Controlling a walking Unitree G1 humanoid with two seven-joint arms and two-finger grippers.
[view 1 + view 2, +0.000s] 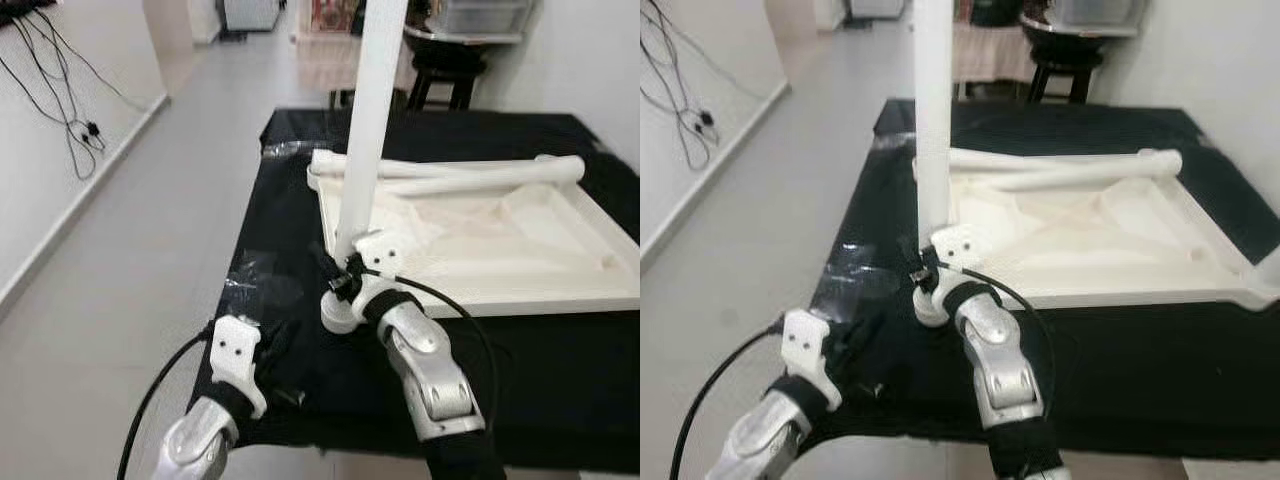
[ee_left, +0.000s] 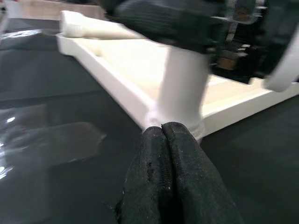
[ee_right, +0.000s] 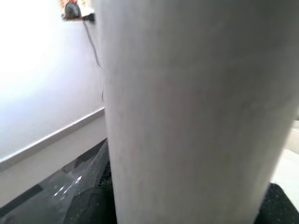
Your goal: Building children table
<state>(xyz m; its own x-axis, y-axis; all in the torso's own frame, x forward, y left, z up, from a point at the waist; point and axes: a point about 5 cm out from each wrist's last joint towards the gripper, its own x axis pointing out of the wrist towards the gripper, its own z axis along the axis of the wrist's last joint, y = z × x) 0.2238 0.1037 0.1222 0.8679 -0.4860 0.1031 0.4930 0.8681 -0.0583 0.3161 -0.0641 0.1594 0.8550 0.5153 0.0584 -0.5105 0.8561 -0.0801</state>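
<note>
Left gripper (image 1: 262, 362) closed, empty, on black cloth (image 1: 560, 390); right gripper (image 1: 345, 283) clamps upright table leg (image 1: 368, 130) at the upturned tabletop (image 1: 480, 245) corner socket; risk: tilted leg may cross-thread or topple.

We see a pale tiled floor (image 1: 150, 250), a white wall (image 1: 40, 190) with dangling black cables (image 1: 70, 125) — and a dark stool (image 1: 440, 70) beyond the black-covered surface (image 1: 560, 380).
</note>
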